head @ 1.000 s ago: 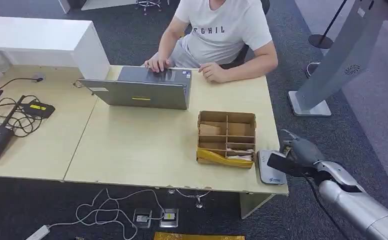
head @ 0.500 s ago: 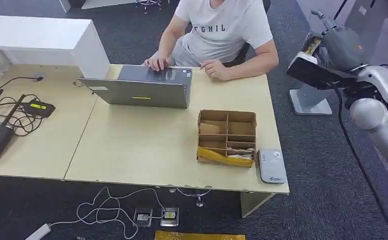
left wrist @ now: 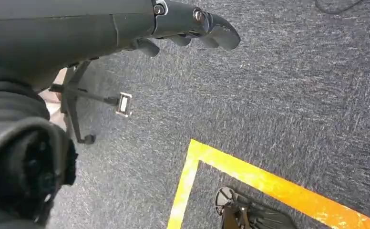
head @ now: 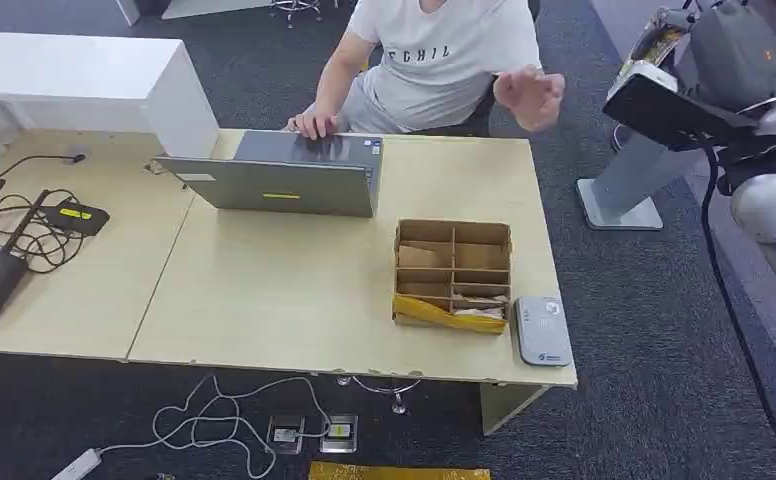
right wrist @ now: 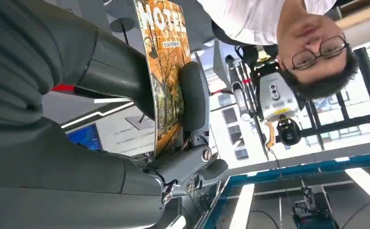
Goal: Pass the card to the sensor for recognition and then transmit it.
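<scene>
I see the card [right wrist: 166,71], printed with orange autumn trees, pinched between the thumb and fingers of my right hand [head: 709,50], raised high at about 2 o'clock in the head view, beyond the desk's far right corner. The person's hand [head: 530,97] is lifted off the desk [head: 284,290], open, just toward 9 o'clock from my raised hand and apart from it. The grey card sensor [head: 543,330] lies at the desk's near right corner, just beside the cardboard divider box [head: 453,276] at its 4 o'clock. The open laptop [head: 284,180] sits in front of the person. My left hand [left wrist: 188,26] hangs over carpet, fingers loosely curled, holding nothing.
</scene>
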You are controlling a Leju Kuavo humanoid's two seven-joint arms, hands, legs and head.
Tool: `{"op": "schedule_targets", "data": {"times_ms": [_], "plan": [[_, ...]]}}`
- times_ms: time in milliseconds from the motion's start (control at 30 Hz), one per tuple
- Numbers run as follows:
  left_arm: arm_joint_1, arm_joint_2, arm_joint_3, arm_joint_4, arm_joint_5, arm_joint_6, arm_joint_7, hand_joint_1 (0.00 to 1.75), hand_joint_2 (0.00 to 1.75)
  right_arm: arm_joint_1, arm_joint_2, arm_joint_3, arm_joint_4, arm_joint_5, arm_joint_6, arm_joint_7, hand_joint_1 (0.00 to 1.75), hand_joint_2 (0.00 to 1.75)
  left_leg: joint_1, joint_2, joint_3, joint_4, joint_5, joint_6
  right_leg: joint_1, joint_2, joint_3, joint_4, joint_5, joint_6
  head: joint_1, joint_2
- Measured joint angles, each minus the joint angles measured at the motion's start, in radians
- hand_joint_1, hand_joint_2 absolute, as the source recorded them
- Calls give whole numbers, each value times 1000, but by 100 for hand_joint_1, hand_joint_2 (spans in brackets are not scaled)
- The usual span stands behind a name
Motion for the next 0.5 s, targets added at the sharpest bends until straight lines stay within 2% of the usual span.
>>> {"op": "schedule_targets", "data": {"times_ms": [500], "plan": [[-1,-5,0,0,-4,0,-3,0,0,31,15,-22,18,48,41,-29,175,175,0,0,-1,0,0,0,0,0,0,0,0,0,0,0]]}}
